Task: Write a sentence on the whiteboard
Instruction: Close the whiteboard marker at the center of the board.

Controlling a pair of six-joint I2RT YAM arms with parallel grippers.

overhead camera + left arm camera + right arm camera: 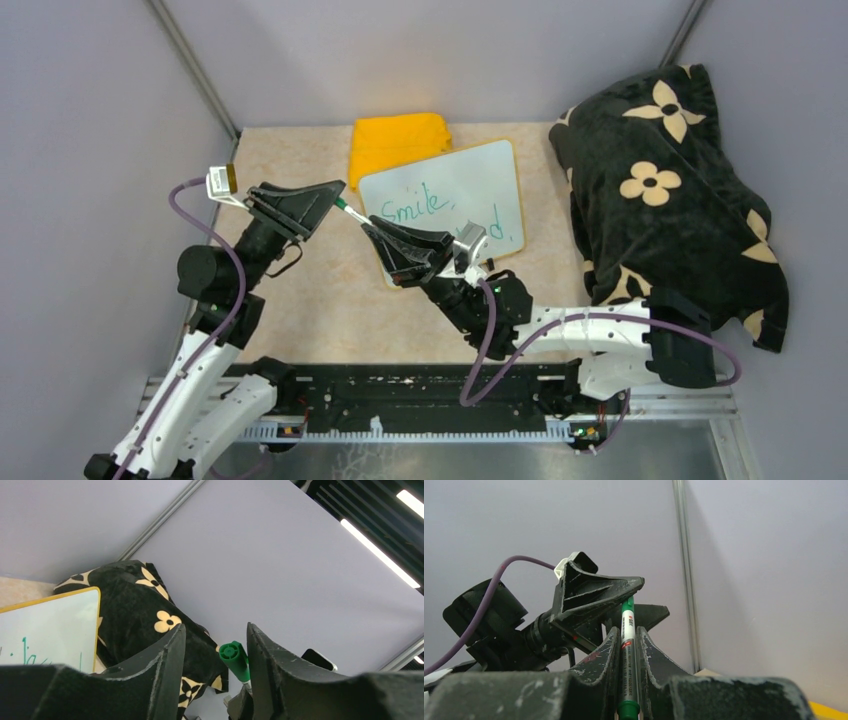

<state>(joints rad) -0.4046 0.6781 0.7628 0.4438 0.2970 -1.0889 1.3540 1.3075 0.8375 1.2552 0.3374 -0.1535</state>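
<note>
Whiteboard (470, 175) flat on the desk (300, 290), beyond centre, its far left corner touching a folded yellow cloth (398, 140). Green sentence (415, 208) on it: "Smile," legible in the top line, second line mostly hidden behind the right arm, only a final "d." showing. Right pincer (372, 232) over the board's near left corner, clamped tight on a green marker (346, 208), barrel pinched between both fingers (649, 660). Left pincer (335, 195) facing it, spread wide, the marker's green end sitting in the gap close to one finger; contact impossible to tell. Black flowered cloth (670, 190) heaped just right of the board.
</note>
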